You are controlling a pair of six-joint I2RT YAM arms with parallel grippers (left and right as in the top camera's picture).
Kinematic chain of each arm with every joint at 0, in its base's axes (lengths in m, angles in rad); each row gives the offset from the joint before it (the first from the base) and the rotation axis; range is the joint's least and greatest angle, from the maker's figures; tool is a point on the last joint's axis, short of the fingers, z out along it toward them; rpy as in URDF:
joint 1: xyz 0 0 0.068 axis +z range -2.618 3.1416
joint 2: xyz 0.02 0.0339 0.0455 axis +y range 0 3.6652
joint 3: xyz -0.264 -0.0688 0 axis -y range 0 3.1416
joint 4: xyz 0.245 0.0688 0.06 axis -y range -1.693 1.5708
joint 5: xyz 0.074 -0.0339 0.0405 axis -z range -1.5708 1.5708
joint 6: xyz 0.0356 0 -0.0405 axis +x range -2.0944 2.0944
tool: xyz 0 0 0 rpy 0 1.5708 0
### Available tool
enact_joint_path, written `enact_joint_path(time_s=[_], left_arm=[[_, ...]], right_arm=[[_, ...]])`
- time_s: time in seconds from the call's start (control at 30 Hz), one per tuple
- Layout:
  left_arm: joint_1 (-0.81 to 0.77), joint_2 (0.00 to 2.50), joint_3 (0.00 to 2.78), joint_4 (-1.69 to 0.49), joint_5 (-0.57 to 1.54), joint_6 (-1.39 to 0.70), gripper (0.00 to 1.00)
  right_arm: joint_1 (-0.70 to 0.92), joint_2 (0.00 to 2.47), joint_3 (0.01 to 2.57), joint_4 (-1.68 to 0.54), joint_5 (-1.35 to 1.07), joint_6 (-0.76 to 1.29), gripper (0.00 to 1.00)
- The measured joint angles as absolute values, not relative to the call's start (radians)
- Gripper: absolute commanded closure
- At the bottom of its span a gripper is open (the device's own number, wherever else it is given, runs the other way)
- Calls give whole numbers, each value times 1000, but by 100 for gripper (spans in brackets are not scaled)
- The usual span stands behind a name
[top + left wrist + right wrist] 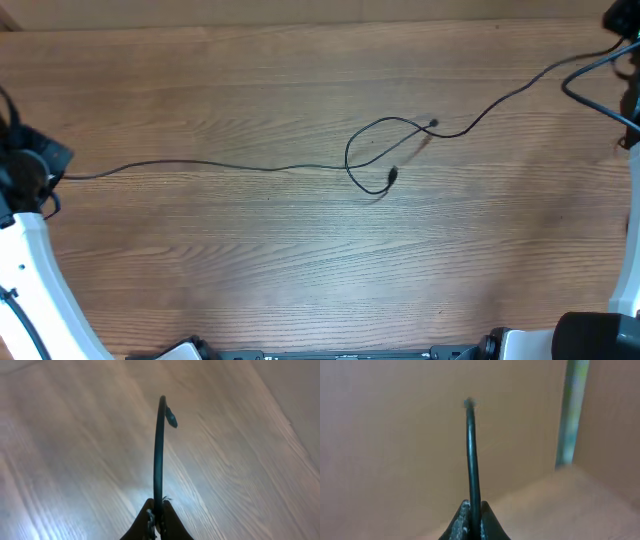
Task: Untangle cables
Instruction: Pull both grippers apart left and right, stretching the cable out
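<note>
1. Broadly, the wooden table fills the overhead view, its grain running side to side.
2. At the left edge the white left arm rises towards its dark wrist. The right arm shows only at the right edge and lower right corner.
3. The cables lie as one thin black line across the table. It runs from the far left edge, nearly straight, to a loose loop at the middle. From there it climbs to the upper right corner.
4. The loop lies flat on the wood, with the strands crossing at its lower left. Two cords make it up.
5. The left gripper is pressed together on the cable. In the left wrist view the cord stands up from between the fingers and bends over at its top, above the table.
6. The right gripper likewise pinches the other cable. In the right wrist view the cord rises straight to a blurred tip, with a grey-green upright post beside it in the background.
7. Two small plug ends sit at the loop: the upper plug on its right side and the lower plug just below it. Both rest on the wood, apart from each other.
</note>
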State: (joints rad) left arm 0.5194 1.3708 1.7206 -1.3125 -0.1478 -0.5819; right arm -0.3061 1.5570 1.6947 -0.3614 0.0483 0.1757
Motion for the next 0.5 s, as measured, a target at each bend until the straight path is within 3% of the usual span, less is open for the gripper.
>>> enact_joint_path(time_s=[0.33, 0.5], left_arm=[[583, 1371, 1707, -1324, -155, -563, 96], [582, 1371, 1649, -1320, -142, -530, 96]], right_arm=[[-350, 1560, 1726, 192, 65, 116, 96], [-349, 1618, 1863, 185, 103, 39, 96]])
